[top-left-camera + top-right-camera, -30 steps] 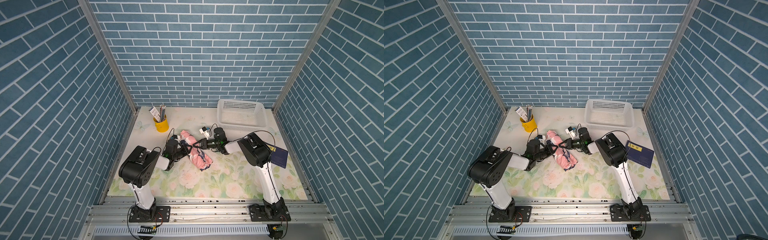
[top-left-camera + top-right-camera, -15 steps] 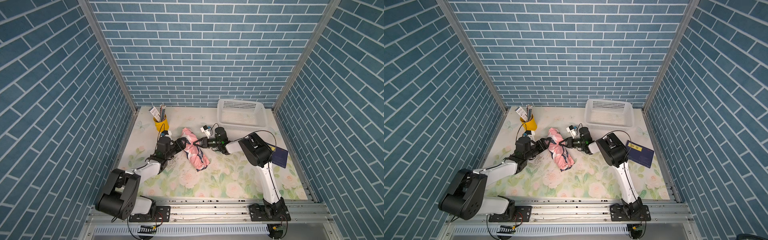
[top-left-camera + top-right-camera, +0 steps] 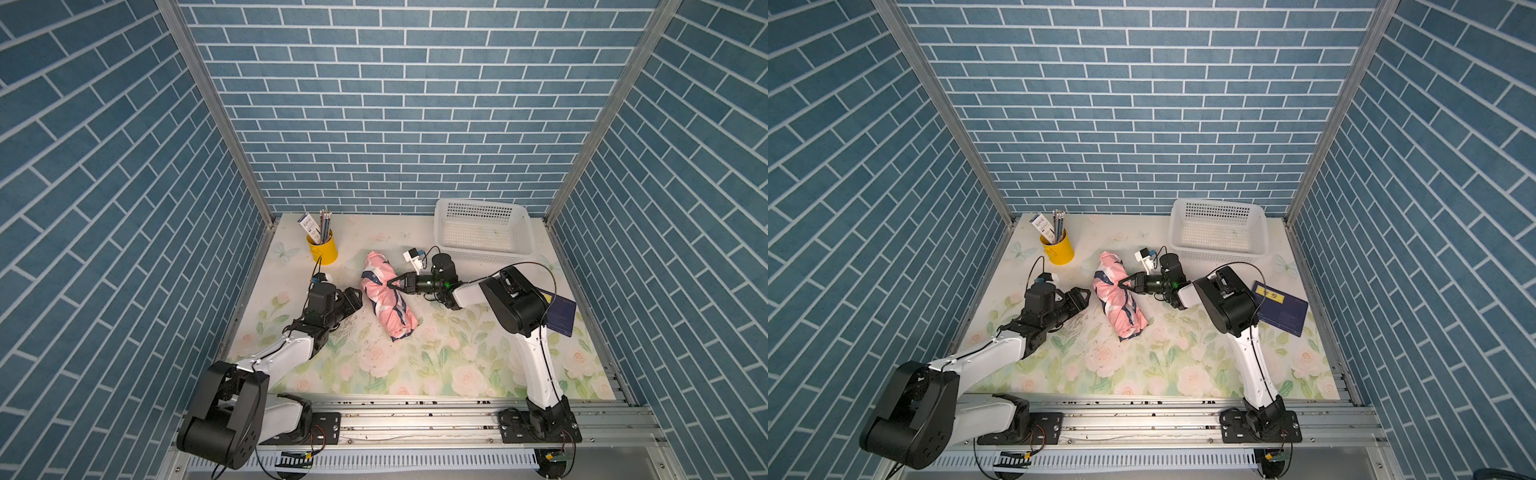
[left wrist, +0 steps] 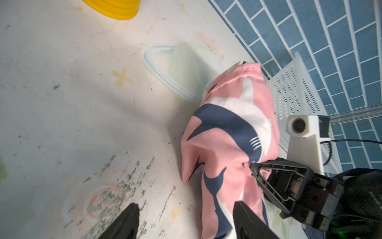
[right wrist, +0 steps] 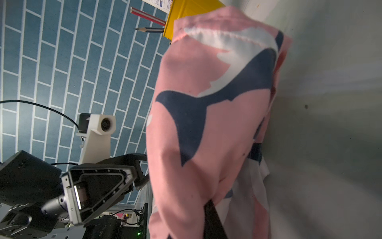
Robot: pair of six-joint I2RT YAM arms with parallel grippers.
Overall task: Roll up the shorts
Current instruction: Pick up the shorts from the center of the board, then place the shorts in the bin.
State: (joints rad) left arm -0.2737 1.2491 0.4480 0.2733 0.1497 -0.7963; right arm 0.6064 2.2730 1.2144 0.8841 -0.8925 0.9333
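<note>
Since a second ago the left arm has lifted a little and stretched out, and its tool has spread and come off the roll.

In both top views the shorts point(image 3: 388, 299) point(image 3: 1119, 303) lie on the bench point(image 3: 436, 365) as a tight pink bundle just beside the yellow cup point(image 3: 322, 249), between it and the white basket point(image 3: 482, 251). The left tool point(image 3: 353, 297) sits on the cup side of the roll with its fingers wide apart and nothing in them. The right tool point(image 3: 391, 284) comes in from the side away from the cup.

From the left wrist, the left tool point(image 4: 185, 204) straddles bare bench and the roll's lower end. One finger is close against the fabric, though actual contact cannot be settled. The right tool point(image 4: 255, 165) is pinched together on a fold of the shorts point(image 4: 227, 134).

From the right wrist, the shorts point(image 5: 206, 124) fill the frame, and the left tool point(image 5: 142, 169) stands open just off them.

The step looks like the left tool letting go and backing off. The right clamp should probably stay on so the roll cannot spring loose while the left tool stays open and clear.
</note>
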